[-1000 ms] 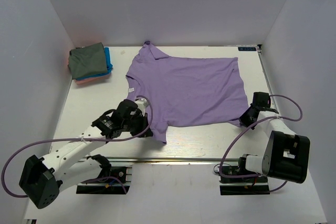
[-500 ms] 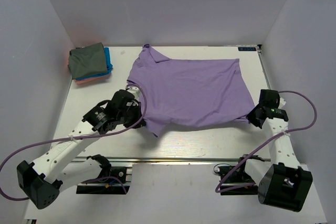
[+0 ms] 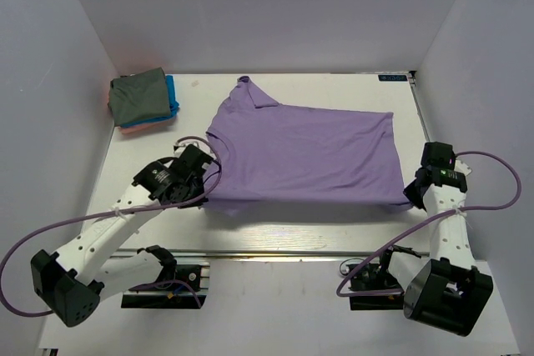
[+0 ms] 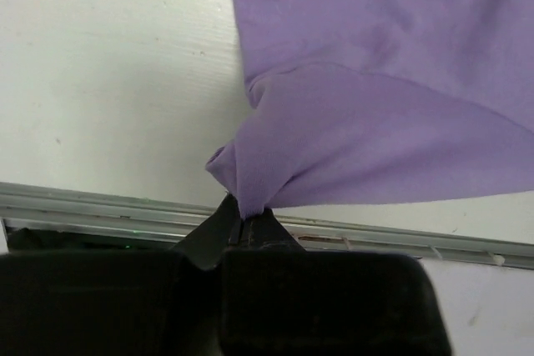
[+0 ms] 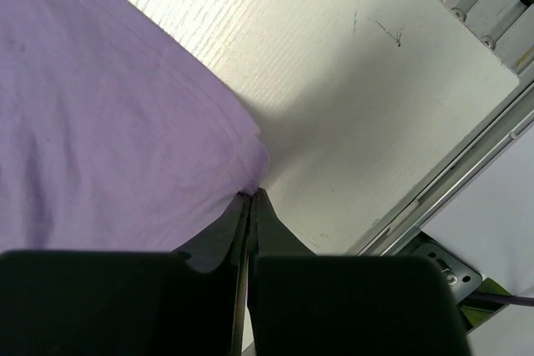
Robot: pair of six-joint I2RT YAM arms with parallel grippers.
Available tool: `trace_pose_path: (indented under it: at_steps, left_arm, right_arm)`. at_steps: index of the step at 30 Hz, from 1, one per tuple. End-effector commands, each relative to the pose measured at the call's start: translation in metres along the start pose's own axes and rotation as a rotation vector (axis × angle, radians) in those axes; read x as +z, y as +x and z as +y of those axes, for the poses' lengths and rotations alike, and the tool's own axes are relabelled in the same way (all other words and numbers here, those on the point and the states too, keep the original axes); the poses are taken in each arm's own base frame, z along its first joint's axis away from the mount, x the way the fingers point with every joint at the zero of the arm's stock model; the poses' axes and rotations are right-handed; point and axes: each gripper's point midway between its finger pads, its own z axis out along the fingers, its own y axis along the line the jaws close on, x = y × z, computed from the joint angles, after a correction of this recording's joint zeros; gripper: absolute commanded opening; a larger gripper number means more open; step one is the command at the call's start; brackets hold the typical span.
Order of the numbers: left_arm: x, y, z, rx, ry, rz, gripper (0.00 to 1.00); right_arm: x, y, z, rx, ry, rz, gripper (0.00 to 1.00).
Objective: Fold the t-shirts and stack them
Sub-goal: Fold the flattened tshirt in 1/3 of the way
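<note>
Shirt (image 3: 304, 152), lavender: spread mid-worktop (image 3: 334, 227), with its near edge lifted between my arms.
Left fingers (image 4: 248, 224): pinched shut on the shirt's near-left corner, cloth bunched.
Right fingers (image 5: 250, 204): pinched shut on the shirt's near-right corner, only a thin edge caught.
Stack (image 3: 143, 99), folded: far-left corner.
Risk, as I judge it: the right hold is slight, and an uneven pull between my arms could slip it free or skew the fold.

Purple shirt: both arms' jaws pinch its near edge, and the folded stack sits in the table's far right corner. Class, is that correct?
Not quite. The folded stack sits in the table's far left corner, as the top external view shows. The rest holds: both arms' jaws pinch the purple shirt's near edge.
</note>
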Motion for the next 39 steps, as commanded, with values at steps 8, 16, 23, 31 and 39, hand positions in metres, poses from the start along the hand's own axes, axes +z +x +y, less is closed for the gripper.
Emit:
trace_pose_path:
  at_steps: [8,16,23,31,39]
  left_arm:
    - [-0.011,-0.025,-0.074,0.153,0.414,-0.102,0.00]
    - [0.012,-0.078,-0.074,0.045,0.225,-0.213,0.00]
    - [0.044,-0.115,-0.054,-0.067,0.080,-0.229,0.00]
    - [0.063,-0.161,-0.059,-0.060,0.098,-0.298,0.00]
    - [0.095,-0.186,-0.064,-0.007,0.086,-0.292,0.00]
  right_arm:
    - [-0.012,-0.015,0.025,-0.072,-0.167,-0.053,0.00]
    - [0.000,-0.029,0.044,-0.120,-0.194,-0.036,0.00]
    - [0.012,-0.052,0.062,-0.122,-0.182,-0.030,0.00]
    - [0.036,-0.068,0.092,-0.153,-0.215,0.005,0.00]
    - [0.055,-0.079,0.118,-0.265,-0.284,0.002,0.00]
